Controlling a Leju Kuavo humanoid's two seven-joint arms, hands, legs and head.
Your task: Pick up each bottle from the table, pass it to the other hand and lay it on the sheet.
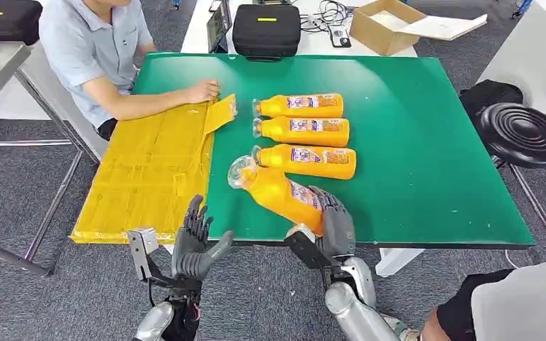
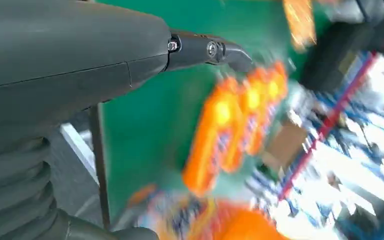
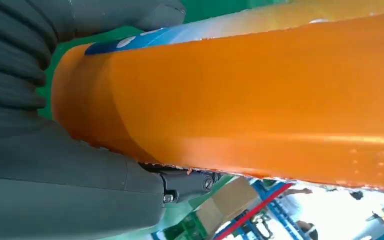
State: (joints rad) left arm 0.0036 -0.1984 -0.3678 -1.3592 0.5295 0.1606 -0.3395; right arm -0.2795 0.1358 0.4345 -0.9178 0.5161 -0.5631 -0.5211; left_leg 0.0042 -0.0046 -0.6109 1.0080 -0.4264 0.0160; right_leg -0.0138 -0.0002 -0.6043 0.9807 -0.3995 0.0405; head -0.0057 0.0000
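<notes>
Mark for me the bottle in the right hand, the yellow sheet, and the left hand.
held bottle (image 1: 279, 190), head view, on its orange body above the label.
yellow sheet (image 1: 149, 170), head view, on its bare middle.
left hand (image 1: 197, 245), head view, on the palm below the spread fingers.

Grey thumb (image 2: 210, 50) over green table (image 2: 150, 125); blurred orange bottles (image 2: 240, 125).

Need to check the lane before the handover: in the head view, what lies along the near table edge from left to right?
Yellow sheet → left hand, open → orange bottle held by the right hand → bare green table.
</notes>
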